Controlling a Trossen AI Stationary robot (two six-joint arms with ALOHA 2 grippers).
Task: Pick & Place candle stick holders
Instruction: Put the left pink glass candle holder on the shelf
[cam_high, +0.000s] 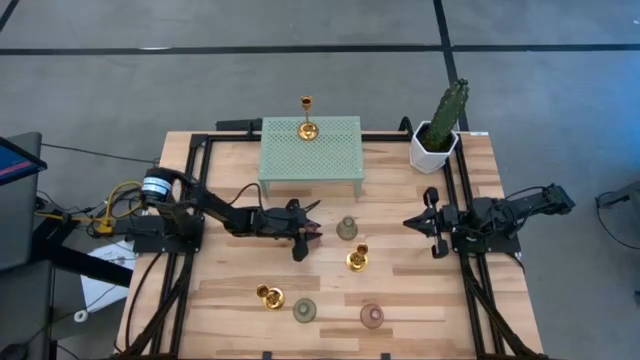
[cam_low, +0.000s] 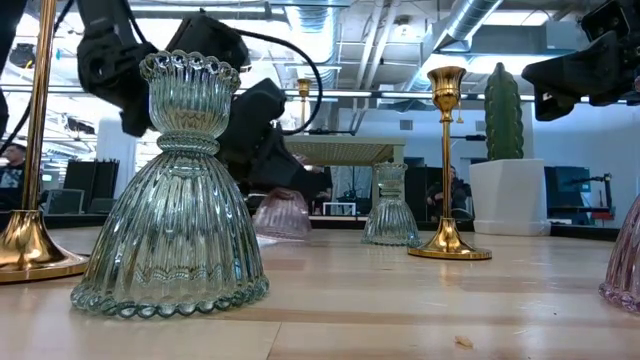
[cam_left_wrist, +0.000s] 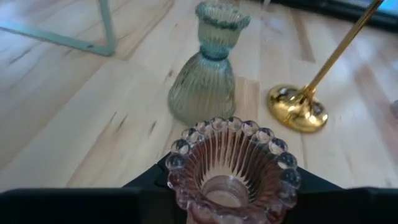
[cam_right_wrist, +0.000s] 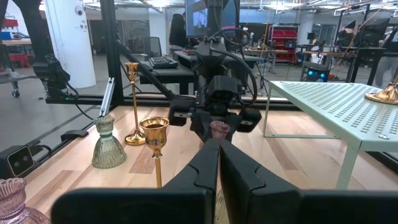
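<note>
The left gripper (cam_high: 312, 232) reaches out over the middle of the wooden table (cam_high: 420, 300). Its two dark fingers are partly closed around a small pink ribbed glass candle holder (cam_left_wrist: 231, 167), and the holder's bumpy round rim sits right between them. Just past it stands a green ribbed glass bell-shaped candle holder (cam_left_wrist: 207, 65), and near that is a shiny gold candle holder with a round base and thin stem (cam_left_wrist: 298, 108).

The right gripper (cam_high: 428, 222) waits at the right side of the table with its fingers pressed shut and nothing in them.

A second gold candle holder (cam_high: 270, 296), another green bell-shaped holder (cam_high: 304, 310) and another pink bell-shaped holder (cam_high: 371, 316) stand apart from each other near the front edge. A third gold candle holder (cam_high: 307, 127) stands on top of the mint green stand with little holes (cam_high: 330, 158) at the back. A green cactus in a white pot (cam_high: 436, 138) sits in the back right corner.
</note>
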